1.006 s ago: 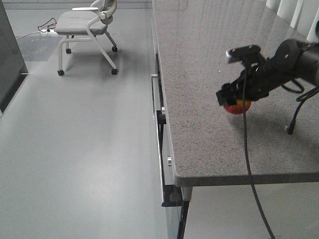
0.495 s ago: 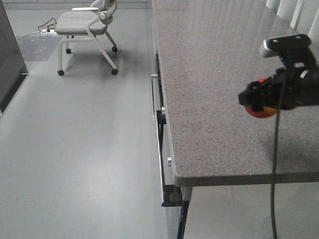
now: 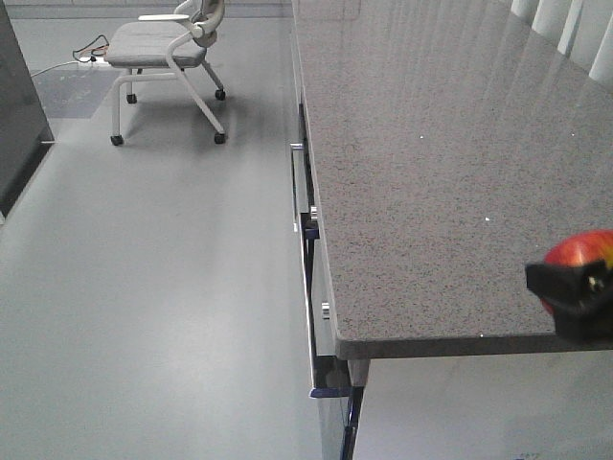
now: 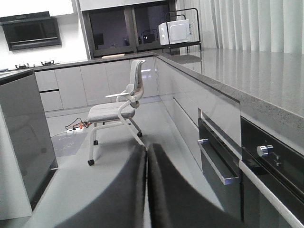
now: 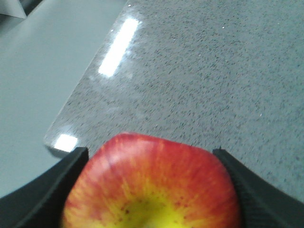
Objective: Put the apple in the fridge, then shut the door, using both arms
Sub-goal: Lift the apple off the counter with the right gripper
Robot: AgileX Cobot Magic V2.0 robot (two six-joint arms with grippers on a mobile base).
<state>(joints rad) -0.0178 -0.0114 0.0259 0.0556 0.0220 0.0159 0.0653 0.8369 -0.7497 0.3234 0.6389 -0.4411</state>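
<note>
Right claw (image 3: pixel 575 290), clamped on the apple (image 3: pixel 580 251), has it up off the table (image 3: pixel 412 144) and back at the near edge, so pickup's done; left claw (image 4: pixel 146 190) sits pinched narrow.

Legible text, labels, brands, numbers, signs: none in any view. The white microwave (image 4: pixel 176 31) on the far rack is too small and distant for any marking on it to be made out. The black oven front (image 4: pixel 270 190) below the tabletop (image 4: pixel 247 66) shows a knob (image 4: pixel 264 151), with nothing readable beside it.
</note>
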